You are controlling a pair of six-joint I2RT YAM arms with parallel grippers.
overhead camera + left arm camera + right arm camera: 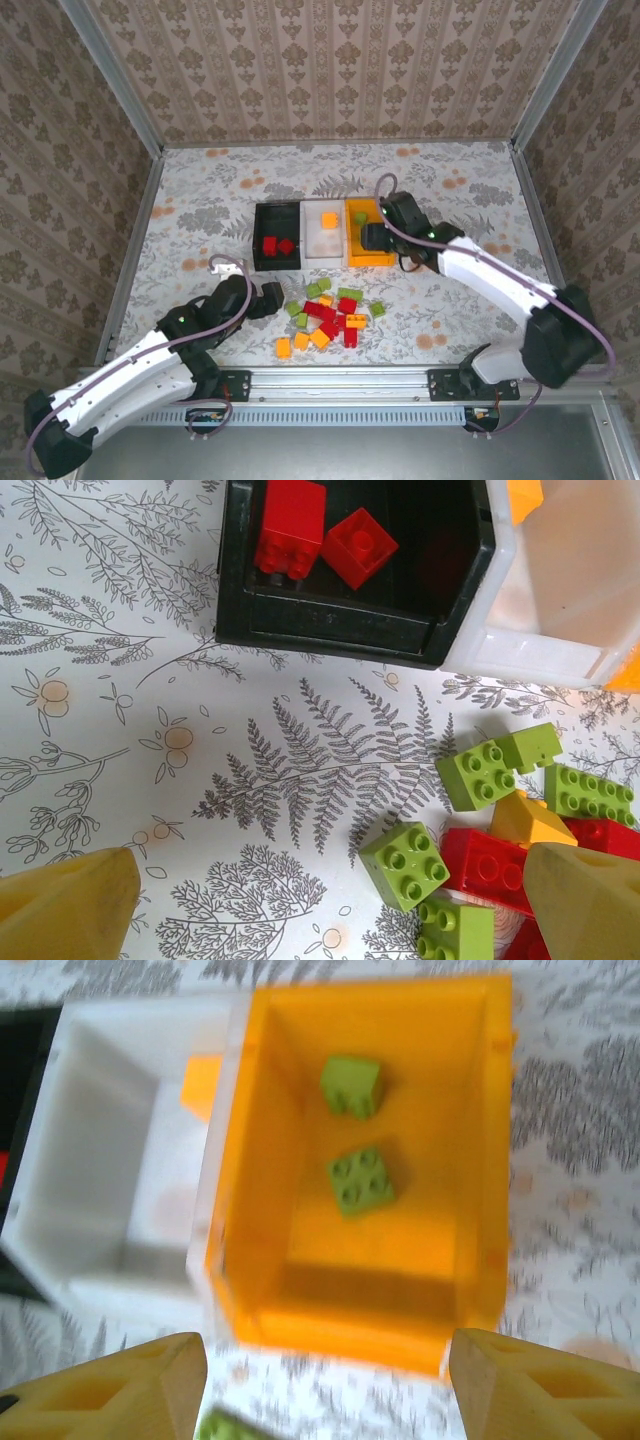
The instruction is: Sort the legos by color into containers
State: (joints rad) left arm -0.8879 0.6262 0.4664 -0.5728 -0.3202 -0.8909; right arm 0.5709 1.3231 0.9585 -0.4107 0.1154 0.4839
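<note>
Under right wrist, two green bricks (360, 1180) in orange bin (350, 1320), both jaws spread, empty.

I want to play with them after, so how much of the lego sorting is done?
Done: two red legos in the black bin, one orange lego in the white bin, two green legos in the orange bin. In hand: nothing; the right tool is open over the orange bin, the left tool open beside the pile. Left: that mixed pile on the table, most of the legos.

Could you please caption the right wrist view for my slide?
Open right gripper above the orange bin, two green bricks inside.
</note>
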